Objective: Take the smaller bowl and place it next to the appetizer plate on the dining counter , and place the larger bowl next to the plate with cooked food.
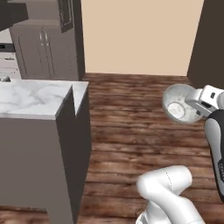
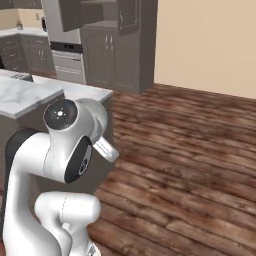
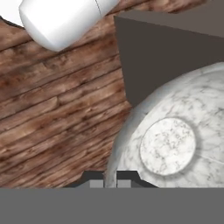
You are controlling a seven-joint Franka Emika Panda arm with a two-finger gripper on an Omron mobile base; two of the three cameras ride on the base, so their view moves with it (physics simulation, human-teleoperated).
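Above the wood floor (image 1: 131, 131) — pincer (image 3: 110, 181) (tips half-hidden) pinching the smaller bowl (image 1: 178, 104).

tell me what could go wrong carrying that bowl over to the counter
1. The claw pinches the smaller bowl only at its rim, held out over the wooden floor; a jolt could drop it.
2. The dining counter corner juts out near the path; a swing could clip it.

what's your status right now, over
Gripper shut on the smaller bowl's rim. Bowl held above wood floor, beside dining counter. Nothing in the way.
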